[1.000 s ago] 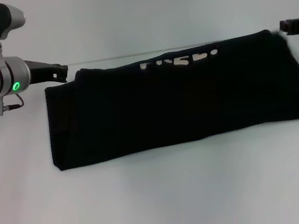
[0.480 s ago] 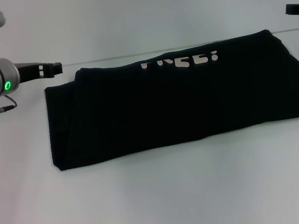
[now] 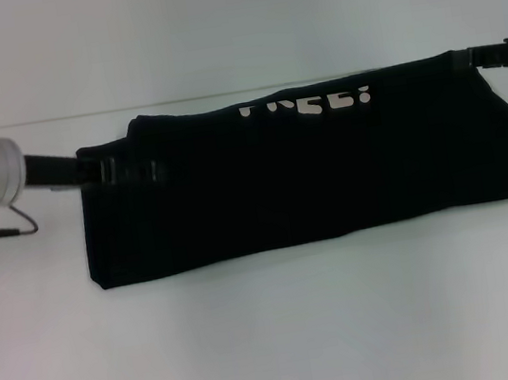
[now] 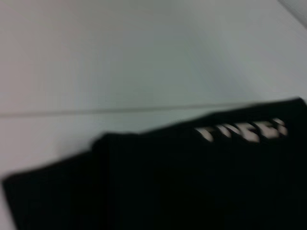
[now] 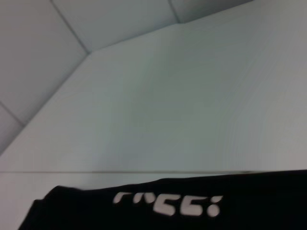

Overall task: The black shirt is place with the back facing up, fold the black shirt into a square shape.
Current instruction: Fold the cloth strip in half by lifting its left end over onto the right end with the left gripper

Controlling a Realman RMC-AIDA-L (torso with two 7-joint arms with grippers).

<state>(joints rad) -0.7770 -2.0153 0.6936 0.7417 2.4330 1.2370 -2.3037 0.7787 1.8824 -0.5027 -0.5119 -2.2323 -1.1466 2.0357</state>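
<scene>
Bare table [image 3: 276, 339] lies open all around the black shirt [image 3: 309, 177].

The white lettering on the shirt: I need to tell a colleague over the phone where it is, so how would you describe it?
On the pale table lies one wide, folded black shirt. Along its far edge, near the middle, runs a short row of white lettering, partly cut off by the fold. It is the only white mark on the dark cloth; the left gripper and right gripper at the shirt's ends are black.
</scene>
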